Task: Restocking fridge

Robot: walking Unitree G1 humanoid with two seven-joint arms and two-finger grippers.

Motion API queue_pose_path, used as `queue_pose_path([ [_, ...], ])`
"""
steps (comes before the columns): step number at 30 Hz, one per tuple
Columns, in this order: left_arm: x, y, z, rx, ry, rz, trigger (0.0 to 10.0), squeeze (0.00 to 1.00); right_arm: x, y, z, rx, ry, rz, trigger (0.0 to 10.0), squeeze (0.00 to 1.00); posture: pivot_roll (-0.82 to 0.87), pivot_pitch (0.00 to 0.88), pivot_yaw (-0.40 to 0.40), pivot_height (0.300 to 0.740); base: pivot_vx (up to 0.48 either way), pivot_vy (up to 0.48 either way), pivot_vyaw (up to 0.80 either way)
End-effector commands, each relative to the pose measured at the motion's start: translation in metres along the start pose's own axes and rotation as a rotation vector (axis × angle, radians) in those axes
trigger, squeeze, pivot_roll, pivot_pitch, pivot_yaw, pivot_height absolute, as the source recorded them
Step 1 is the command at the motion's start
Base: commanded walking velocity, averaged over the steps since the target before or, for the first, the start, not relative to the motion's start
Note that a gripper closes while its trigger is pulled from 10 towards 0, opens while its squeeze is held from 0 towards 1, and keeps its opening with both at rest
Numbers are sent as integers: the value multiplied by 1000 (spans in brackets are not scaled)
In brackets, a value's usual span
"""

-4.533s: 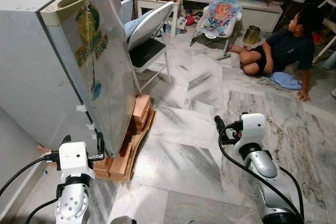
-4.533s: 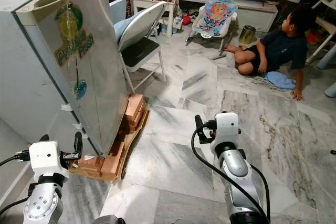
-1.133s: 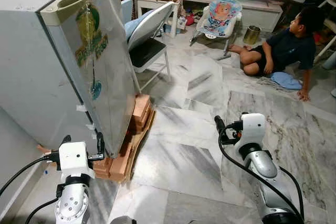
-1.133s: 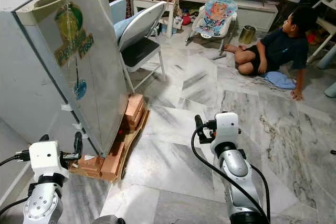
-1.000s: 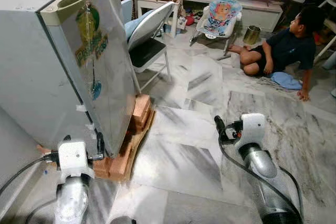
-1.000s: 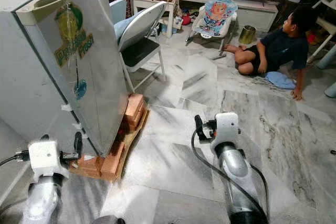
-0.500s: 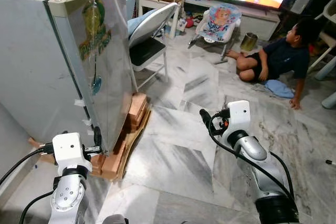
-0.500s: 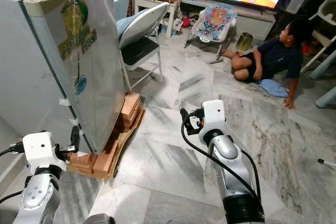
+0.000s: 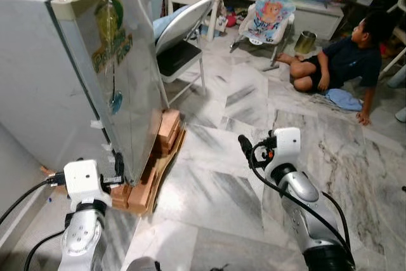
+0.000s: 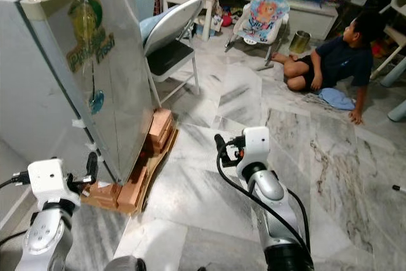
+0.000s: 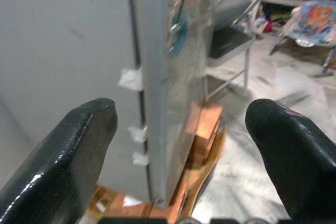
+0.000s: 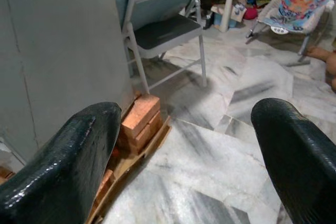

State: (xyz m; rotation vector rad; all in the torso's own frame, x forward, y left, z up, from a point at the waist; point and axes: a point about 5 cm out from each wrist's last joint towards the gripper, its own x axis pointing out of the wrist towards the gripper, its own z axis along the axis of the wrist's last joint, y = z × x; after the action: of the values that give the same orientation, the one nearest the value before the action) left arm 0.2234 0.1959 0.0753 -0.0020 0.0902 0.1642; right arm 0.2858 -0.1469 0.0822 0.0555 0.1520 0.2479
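The grey fridge (image 9: 95,74) stands shut on stacked bricks (image 9: 152,163) (a green sticker on its door). The left gripper (image 11: 181,145) is raised low beside the fridge's near corner, fingers spread wide and empty. The right gripper (image 12: 184,156) is held out over the marble floor (image 9: 216,195), well right of the fridge, fingers likewise parted. Beyond the fridge stands a folding chair (image 9: 181,42); farther off, a person (image 9: 342,61) sits on the floor.
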Motion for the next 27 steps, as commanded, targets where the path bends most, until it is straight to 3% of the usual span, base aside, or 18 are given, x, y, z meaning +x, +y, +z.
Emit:
queue_pose_path([
  [1,1,-2,-1,8,11,-23,10000,0,0,2,5,-12,-21,9,10000,0,26,74,-45,740,0,0,-444],
  [11,2,-6,1,-11,4,-38,10000,0,5,1,8,1,-34,7,10000,0,37,78,-52,740,49,334,-676],
  [22,4,-8,3,-1,-2,-48,10000,0,7,4,8,-14,-40,12,10000,0,38,78,-39,740,154,414,0],
  [27,5,-11,3,-9,0,-48,10000,0,11,3,11,-21,-53,9,10000,0,37,80,-35,740,0,0,0],
])
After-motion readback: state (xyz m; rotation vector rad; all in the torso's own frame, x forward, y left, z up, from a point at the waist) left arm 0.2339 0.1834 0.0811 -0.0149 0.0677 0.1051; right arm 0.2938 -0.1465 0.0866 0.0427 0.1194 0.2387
